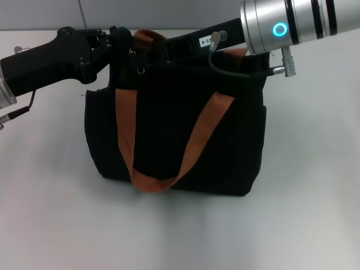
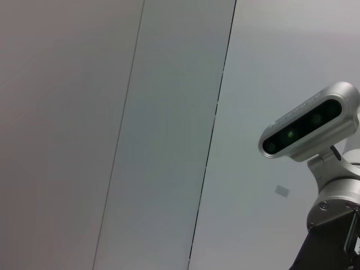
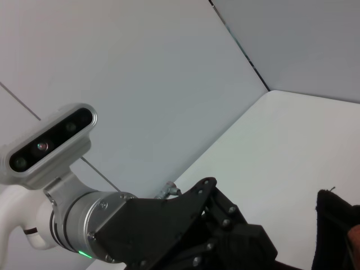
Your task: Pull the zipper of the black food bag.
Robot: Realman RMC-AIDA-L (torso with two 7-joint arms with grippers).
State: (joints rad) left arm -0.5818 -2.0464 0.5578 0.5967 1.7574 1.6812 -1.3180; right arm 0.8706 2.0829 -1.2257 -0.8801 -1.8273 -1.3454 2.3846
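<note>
The black food bag stands upright mid-table, with brown-orange strap handles hanging down its front. A small silver zipper pull dangles at the bag's top edge, near its left end. My left gripper comes in from the left and sits at the bag's top left corner, against the rear handle. My right gripper reaches in from the upper right along the top of the bag, ending just right of the zipper pull. The right wrist view shows the left gripper beside a corner of the bag.
The bag rests on a white table, with a grey wall behind it. A cable from the right arm loops over the bag's top right. The left wrist view shows only wall panels and the right arm's wrist camera.
</note>
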